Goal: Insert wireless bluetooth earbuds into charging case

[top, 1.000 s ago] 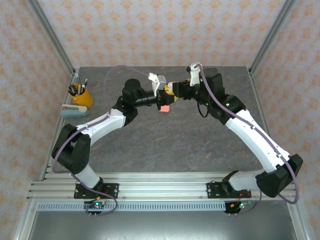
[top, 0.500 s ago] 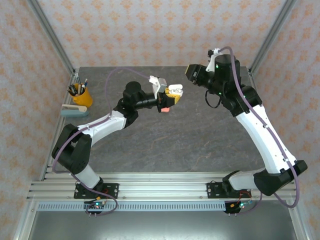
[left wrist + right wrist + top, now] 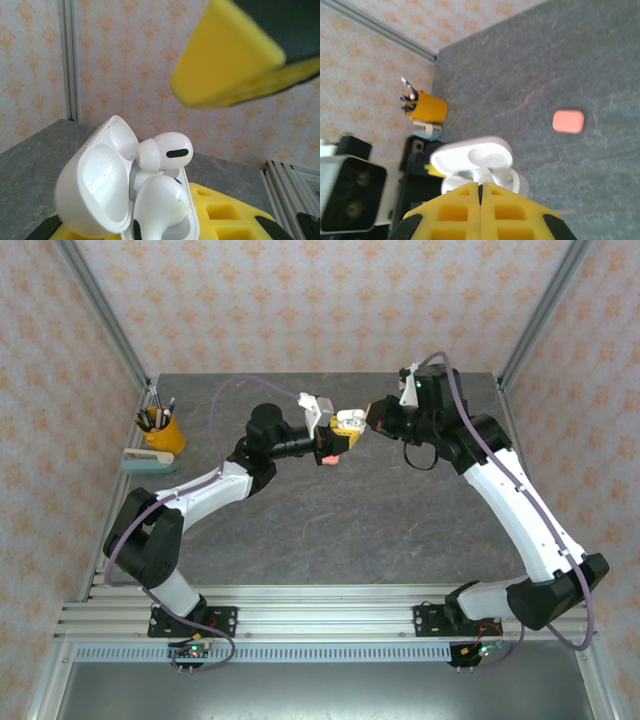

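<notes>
Charging case (image 3: 95, 190) (white, lid open) sits clamped in the left gripper (image 3: 342, 432), apparently so the right gripper (image 3: 481, 195), clenched empty, can seat its protruding earbud (image 3: 167, 152).

Two white earbuds (image 3: 165, 152), one open white case (image 3: 95, 190), one coral-pink case (image 3: 568, 121), one yellow pen cup (image 3: 163, 434)

Overhead; wrist close-ups sharing charging case (image 3: 95, 190)
</notes>
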